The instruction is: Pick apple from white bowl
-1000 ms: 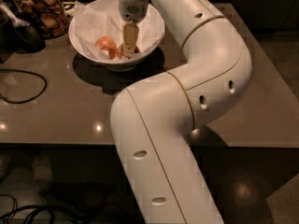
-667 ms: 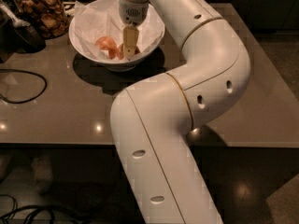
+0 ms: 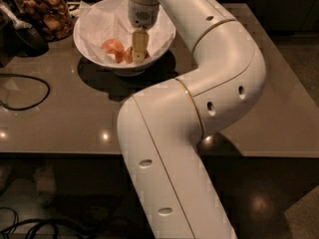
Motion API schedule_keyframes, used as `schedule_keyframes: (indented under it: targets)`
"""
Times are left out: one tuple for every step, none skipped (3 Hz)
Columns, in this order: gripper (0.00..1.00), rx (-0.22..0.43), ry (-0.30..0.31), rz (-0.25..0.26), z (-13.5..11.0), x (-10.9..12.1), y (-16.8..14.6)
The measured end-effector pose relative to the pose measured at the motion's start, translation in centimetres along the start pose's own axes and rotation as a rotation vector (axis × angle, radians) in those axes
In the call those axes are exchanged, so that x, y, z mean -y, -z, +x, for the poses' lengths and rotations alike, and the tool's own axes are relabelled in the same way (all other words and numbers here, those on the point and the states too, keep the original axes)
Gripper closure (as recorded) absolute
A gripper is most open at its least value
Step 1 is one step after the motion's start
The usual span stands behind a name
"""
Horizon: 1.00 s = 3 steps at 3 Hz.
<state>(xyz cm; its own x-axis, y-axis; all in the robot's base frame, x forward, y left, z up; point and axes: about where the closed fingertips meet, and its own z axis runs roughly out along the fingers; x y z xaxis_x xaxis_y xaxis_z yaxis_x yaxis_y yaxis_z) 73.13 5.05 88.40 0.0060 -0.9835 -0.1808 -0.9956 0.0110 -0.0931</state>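
The tan two-finger gripper hangs from the white arm, lowered into the large glossy white bowl, which is lined with crumpled white paper. Whether the jaws are apart or clamped I cannot tell. The small yellowish-orange apple lies in the bowl, touching the jaws' left side (partly hidden by them). A redder, pinker apple sits in the same bowl, farther left of the jaws. Well beyond, on the grey-brown table, stands a glass jar filled with brown dried pieces.
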Motion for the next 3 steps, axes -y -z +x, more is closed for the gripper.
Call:
schedule_keyframes:
  targets:
    - [0.29,-0.001,-0.001,-0.008,0.1,-0.1,-0.3]
    - [0.29,-0.002,-0.002,-0.019,0.1,-0.1,-0.7]
    - [0.29,-0.004,0.001,-0.031,-0.1,-0.2,-1.3]
